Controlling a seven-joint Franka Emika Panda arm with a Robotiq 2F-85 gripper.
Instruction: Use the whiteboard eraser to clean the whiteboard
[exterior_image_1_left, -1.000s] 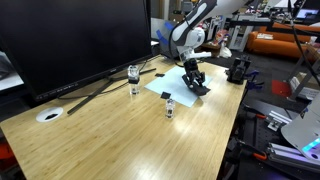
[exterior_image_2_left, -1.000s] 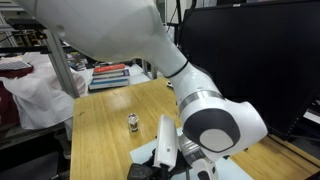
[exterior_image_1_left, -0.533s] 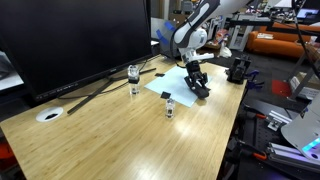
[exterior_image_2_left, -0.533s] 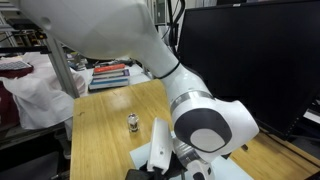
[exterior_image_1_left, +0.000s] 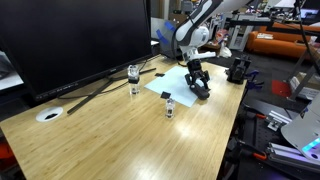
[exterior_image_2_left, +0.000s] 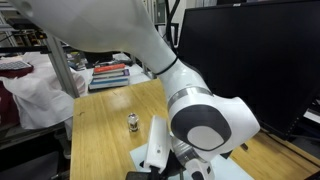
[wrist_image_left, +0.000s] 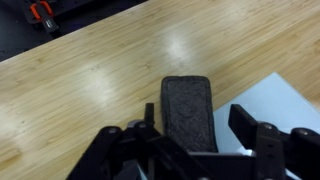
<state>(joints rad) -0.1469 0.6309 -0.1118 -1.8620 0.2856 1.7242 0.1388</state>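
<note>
Gripper: jaws are seen apart, straddling the whiteboard eraser. One finger sits at the eraser's long side. The other is clear of it, with a strip of whiteboard showing between. Nothing is clamped.

The eraser is lying partly on the wooden table, partly over an edge of the whiteboard. In an exterior view it is seen under the gripper, at the sheet's edge toward the table's side.

Step in hand is judged to be the grasp. To do it well:
- The gripper should be centred across the block's width before closing. With the offset as seen, the block is likely to be shoved or yawed.
- The long sides should be pinched low, so the wiping face is kept flat and free underneath.
- Light, flat pressure is advised once over the sheet, since a thin loose sheet is likely to be dragged along.
- The glass jar near the sheet should be kept clear of on each stroke.

No brand, label or writing can be read in any view. The monitor is dark, and marks on the whiteboard cannot be made out.
</note>
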